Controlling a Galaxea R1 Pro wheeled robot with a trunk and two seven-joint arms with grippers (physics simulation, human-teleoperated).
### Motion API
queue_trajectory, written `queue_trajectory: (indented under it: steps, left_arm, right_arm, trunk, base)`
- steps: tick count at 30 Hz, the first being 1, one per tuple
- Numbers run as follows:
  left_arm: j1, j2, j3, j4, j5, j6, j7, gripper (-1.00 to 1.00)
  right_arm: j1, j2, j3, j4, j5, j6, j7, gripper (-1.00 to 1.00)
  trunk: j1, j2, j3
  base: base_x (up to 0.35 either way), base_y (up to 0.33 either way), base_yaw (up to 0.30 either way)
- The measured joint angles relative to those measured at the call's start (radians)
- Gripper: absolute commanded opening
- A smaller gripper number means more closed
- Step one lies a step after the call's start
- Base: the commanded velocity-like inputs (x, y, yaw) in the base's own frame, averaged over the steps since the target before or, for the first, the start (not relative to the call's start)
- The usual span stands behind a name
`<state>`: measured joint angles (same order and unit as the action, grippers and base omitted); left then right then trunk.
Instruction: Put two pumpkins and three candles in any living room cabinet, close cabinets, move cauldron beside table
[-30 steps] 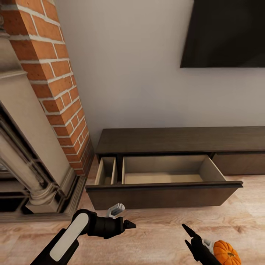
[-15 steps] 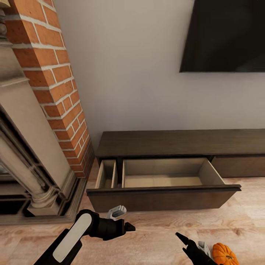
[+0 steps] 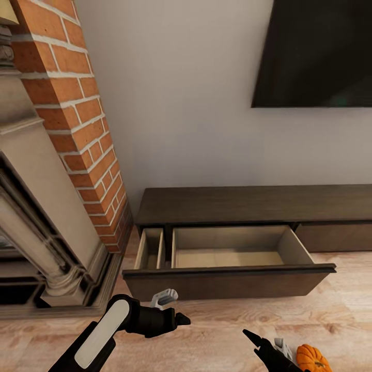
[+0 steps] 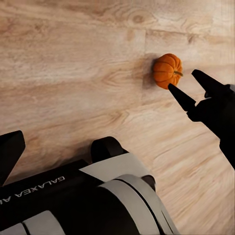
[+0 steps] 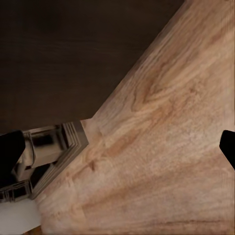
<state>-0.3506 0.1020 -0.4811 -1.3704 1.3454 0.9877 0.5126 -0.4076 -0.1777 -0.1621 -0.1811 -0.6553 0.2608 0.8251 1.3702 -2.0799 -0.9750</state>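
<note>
One orange pumpkin (image 3: 312,357) lies on the plank floor at the lower right, in front of the cabinet (image 3: 248,204). The left wrist view shows the same pumpkin (image 4: 166,70) with my right gripper (image 4: 181,79) open just beside it, fingertips near but not touching. In the head view the right gripper (image 3: 253,338) sits left of the pumpkin. My left gripper (image 3: 181,319) hovers low over the floor, open and empty, in front of the cabinet's open wide drawer (image 3: 227,281). That drawer's tan inside looks empty. No candles or cauldron are visible.
A narrow drawer (image 3: 150,250) is also pulled out at the cabinet's left end. The red brick fireplace (image 3: 67,129) with its stone surround stands close on the left. A black TV (image 3: 320,51) hangs above. The right wrist view shows floor and the dark cabinet front (image 5: 73,54).
The head camera has tilted up a little, so everything sits lower in the picture. My right gripper has shifted left and back, away from the drawer. The left arm has barely moved.
</note>
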Motion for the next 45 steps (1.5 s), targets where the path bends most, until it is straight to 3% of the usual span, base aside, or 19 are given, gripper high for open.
queue_trajectory:
  steps: [6, 9, 19, 25, 29, 33, 37, 41, 45]
  left_arm:
    - [0.0, 0.0, 0.0, 0.0, 0.0, 0.0, 0.0, 1.0]
    - [0.0, 0.0, 0.0, 0.0, 0.0, 0.0, -0.001, 1.0]
    - [0.0, -0.001, -0.012, 0.0, 0.0, 0.0, 0.002, 1.0]
    - [0.0, -0.002, -0.017, 0.005, -0.016, -0.004, 0.004, 1.0]
    - [0.0, -0.006, -0.018, 0.007, -0.066, -0.008, 0.005, 1.0]
    - [-0.001, -0.033, -0.012, 0.01, -0.179, -0.009, 0.013, 1.0]
    - [-0.001, -0.07, -0.002, 0.017, -0.276, -0.01, 0.086, 1.0]
    - [-0.001, -0.083, -0.001, 0.048, -0.295, -0.034, 0.148, 1.0]
    - [-0.002, -0.087, -0.008, 0.065, -0.313, -0.071, 0.168, 1.0]
  right_arm:
    - [0.0, -0.001, -0.002, 0.0, -0.001, 0.0, -0.002, 1.0]
    - [0.0, 0.0, 0.002, 0.0, -0.001, 0.0, -0.08, 1.0]
    - [0.0, 0.002, 0.004, 0.0, 0.0, -0.009, -0.14, 1.0]
    - [0.0, 0.003, 0.004, 0.0, 0.001, -0.086, -0.255, 1.0]
    - [0.0, 0.001, 0.001, 0.006, -0.001, -0.103, -0.354, 1.0]
    - [0.0, 0.0, -0.001, 0.004, -0.004, -0.106, -0.584, 1.0]
    - [0.0, 0.0, -0.001, 0.001, -0.006, -0.108, -0.782, 1.0]
    - [0.0, 0.0, 0.0, 0.003, -0.002, -0.114, -0.852, 1.0]
    - [-0.001, -0.001, -0.001, 0.003, 0.0, -0.129, -0.866, 1.0]
  trunk:
    - [-0.023, 0.042, 0.019]
    - [-0.035, 0.063, 0.028]
    - [-0.073, 0.133, 0.06]
    - [-0.096, 0.175, 0.078]
    - [-0.111, 0.203, 0.091]
    - [-0.127, 0.231, 0.103]
    - [-0.142, 0.259, 0.116]
    - [-0.157, 0.287, 0.128]
    - [-0.173, 0.315, 0.141]
  base:
    - [0.0, 0.0, 0.0]
    - [0.0, 0.0, 0.0]
    - [0.0, 0.0, 0.0]
    - [0.0, 0.0, 0.0]
    - [0.0, 0.0, 0.0]
    - [0.0, 0.0, 0.0]
    - [0.0, 0.0, 0.0]
    - [0.0, 0.0, 0.0]
    - [0.0, 0.0, 0.0]
